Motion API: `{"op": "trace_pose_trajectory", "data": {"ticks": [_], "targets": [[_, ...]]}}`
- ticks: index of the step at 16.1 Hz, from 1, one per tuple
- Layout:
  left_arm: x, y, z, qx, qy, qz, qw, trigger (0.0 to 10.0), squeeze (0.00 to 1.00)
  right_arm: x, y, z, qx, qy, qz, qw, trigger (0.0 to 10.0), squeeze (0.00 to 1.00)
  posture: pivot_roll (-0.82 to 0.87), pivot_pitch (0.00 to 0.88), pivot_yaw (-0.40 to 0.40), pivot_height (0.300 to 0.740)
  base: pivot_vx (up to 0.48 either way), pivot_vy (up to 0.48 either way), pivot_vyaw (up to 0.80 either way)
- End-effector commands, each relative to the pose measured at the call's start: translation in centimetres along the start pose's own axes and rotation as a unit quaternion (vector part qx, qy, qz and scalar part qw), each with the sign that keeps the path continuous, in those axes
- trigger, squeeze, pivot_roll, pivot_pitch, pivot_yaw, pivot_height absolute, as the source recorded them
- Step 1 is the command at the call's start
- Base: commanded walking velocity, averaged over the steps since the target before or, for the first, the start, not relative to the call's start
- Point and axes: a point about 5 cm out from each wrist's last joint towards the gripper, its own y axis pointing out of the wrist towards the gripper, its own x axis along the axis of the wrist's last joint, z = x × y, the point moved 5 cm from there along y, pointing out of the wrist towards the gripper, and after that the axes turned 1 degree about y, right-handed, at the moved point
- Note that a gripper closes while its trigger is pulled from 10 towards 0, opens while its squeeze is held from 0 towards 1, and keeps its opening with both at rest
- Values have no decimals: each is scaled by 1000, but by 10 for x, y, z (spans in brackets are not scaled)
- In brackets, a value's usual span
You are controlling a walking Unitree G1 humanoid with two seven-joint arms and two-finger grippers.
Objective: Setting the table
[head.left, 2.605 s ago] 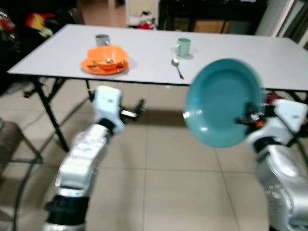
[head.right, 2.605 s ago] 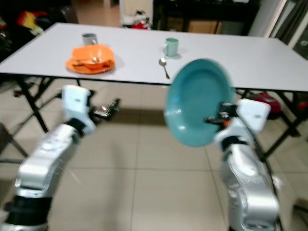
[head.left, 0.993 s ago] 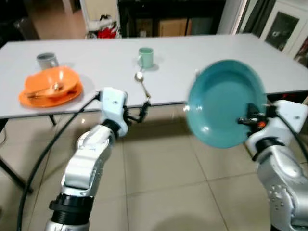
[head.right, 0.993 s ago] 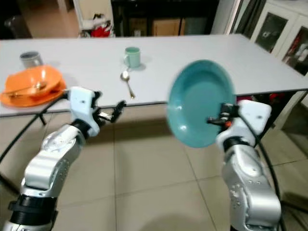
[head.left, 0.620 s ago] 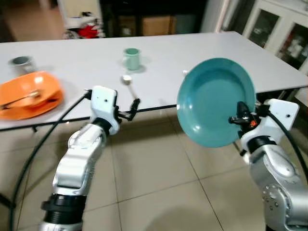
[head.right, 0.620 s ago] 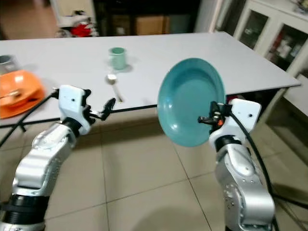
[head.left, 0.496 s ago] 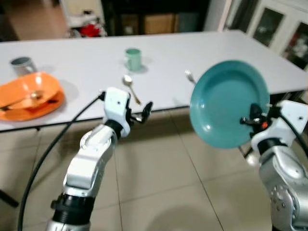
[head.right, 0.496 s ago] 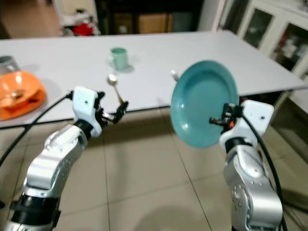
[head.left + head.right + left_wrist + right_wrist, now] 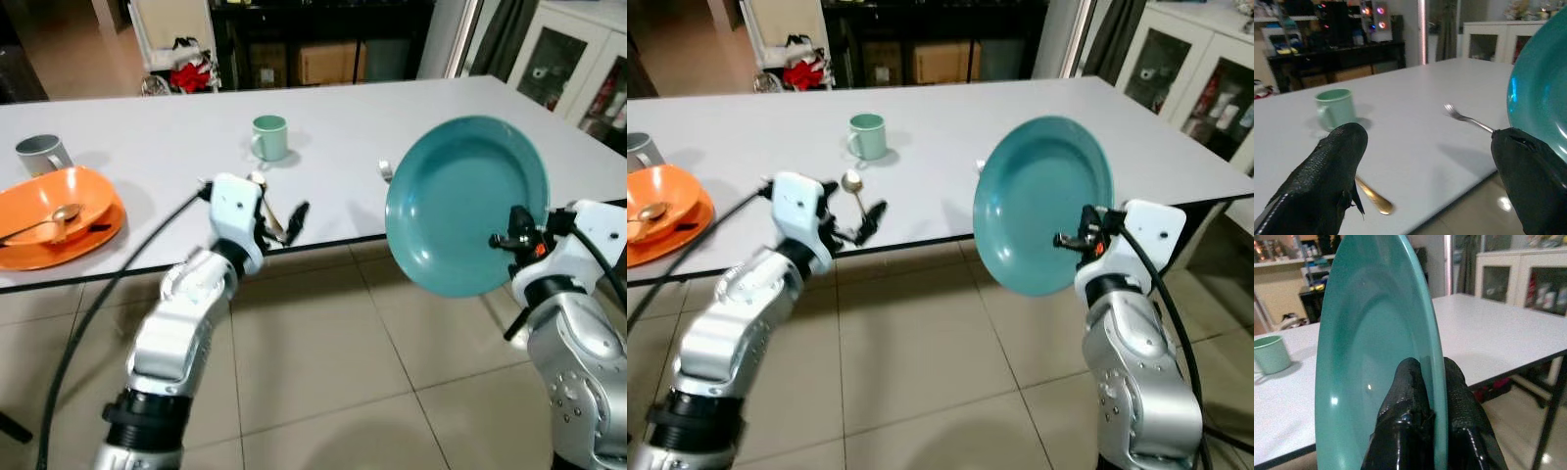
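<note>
A teal plate (image 9: 465, 201) stands on edge in the air off the white table's (image 9: 176, 147) front right edge, and my right gripper (image 9: 509, 240) is shut on its rim. In the right wrist view the black fingers (image 9: 1408, 396) pinch the teal plate (image 9: 1371, 357). My left gripper (image 9: 286, 221) hovers open at the table's front edge, near a gold spoon (image 9: 1371, 196). A green mug (image 9: 268, 136) stands behind the spoon, with a fork (image 9: 1469, 120) lying to its right.
At the table's left, an orange plate (image 9: 54, 211) carries an orange bowl and a spoon, with a grey mug (image 9: 39, 154) behind it. Beige floor tiles lie under both arms. A glass-doored cabinet (image 9: 578, 59) stands at the far right.
The view has shifted and sharpened, and the table sits slightly closer. Both arms hold nearly the same pose; the plate stays in the right gripper.
</note>
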Motion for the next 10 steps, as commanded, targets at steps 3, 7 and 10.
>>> {"op": "trace_pose_trajectory", "data": {"ticks": [3, 7, 10], "targets": [[-2, -1, 3, 6, 6, 4, 1000, 10000, 0, 11, 2, 10, 25, 17, -18, 999, 10000, 0, 10, 0, -35, 740, 337, 0, 0], [-1, -2, 5, 7, 12, 3, 1000, 10000, 0, 10, 4, 11, 29, 31, -15, 999, 10000, 0, 15, 0, -45, 740, 337, 0, 0], [-3, -3, 3, 7, 10, 3, 1000, 10000, 0, 11, 4, 12, 32, 31, -16, 999, 10000, 0, 13, 0, -45, 740, 336, 0, 0]]}}
